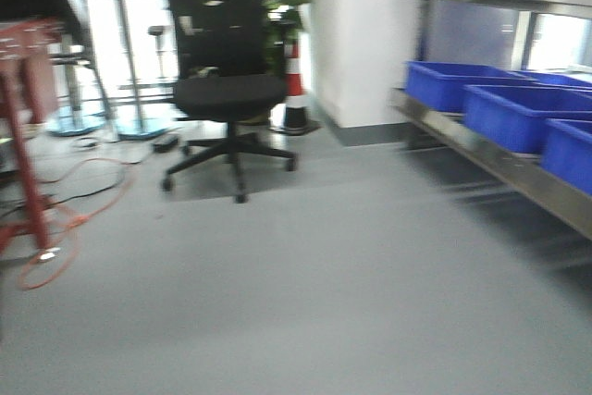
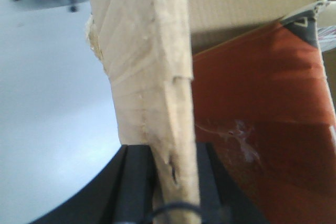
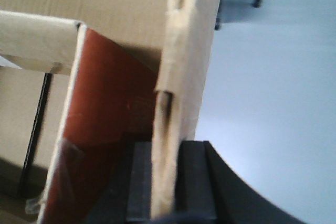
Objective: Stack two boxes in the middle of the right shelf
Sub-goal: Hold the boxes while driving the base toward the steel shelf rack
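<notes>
Out front everything's smeared, so we reckon the base is rolling. This looks like the carry leg, not yet at the shelf. That steel rack runs along the right, and the tier we can see is lined with blue bins, so the next move calls for finding a bare stretch to set down on. Ahead, the floor is wide open. The chair sits well back and the red worktop hugs the left edge.

Left wrist: the left end effector is pinching a wall of the box edge-on, with a rust-red panel just inside.

Right wrist: the right end effector nips a cardboard wall the same way, probably the far side of that box. Both grips sit on thin, dented edges, so we'd swing gently near the rail. We can't see a second box anywhere.
</notes>
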Motion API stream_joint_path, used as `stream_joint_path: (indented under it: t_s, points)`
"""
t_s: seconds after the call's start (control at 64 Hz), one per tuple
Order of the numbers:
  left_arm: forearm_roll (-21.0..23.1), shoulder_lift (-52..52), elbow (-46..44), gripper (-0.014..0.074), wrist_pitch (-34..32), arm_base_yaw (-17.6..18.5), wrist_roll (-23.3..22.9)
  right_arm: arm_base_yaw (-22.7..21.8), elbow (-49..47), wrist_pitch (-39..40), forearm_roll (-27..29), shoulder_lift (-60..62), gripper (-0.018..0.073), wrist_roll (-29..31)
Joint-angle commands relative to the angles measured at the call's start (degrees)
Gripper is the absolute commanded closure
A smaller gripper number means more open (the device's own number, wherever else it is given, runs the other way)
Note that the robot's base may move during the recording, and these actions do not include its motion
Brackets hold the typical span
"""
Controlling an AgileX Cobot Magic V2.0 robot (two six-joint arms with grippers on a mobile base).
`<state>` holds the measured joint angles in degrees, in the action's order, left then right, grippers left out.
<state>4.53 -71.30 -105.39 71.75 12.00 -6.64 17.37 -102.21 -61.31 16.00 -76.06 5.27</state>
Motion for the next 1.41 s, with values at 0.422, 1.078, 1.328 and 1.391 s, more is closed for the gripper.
stream_joint_path:
  t_s: [0.422, 1.078, 1.328, 1.391]
  points:
    - [-0.37, 1.31, -0.79, 0.0708, -1.79, -0.26, 0.34, -0.67, -0.44, 2.61, -2.20, 0.67, 0.0713, 0.78]
    - [-0.37, 1.31, -0.79, 0.0708, -1.79, -0.26, 0.34, -0.67, -0.44, 2.61, -2.20, 0.67, 0.0713, 0.78]
    - [-0.37, 1.31, -0.79, 0.0708, -1.79, -0.26, 0.34, -0.67, -0.44, 2.61, -2.20, 0.67, 0.0713, 0.78]
    - [-0.37, 1.31, -0.79, 0.0708, -1.79, -0.26, 0.34, -0.67, -0.44, 2.61, -2.20, 0.67, 0.0713, 0.78]
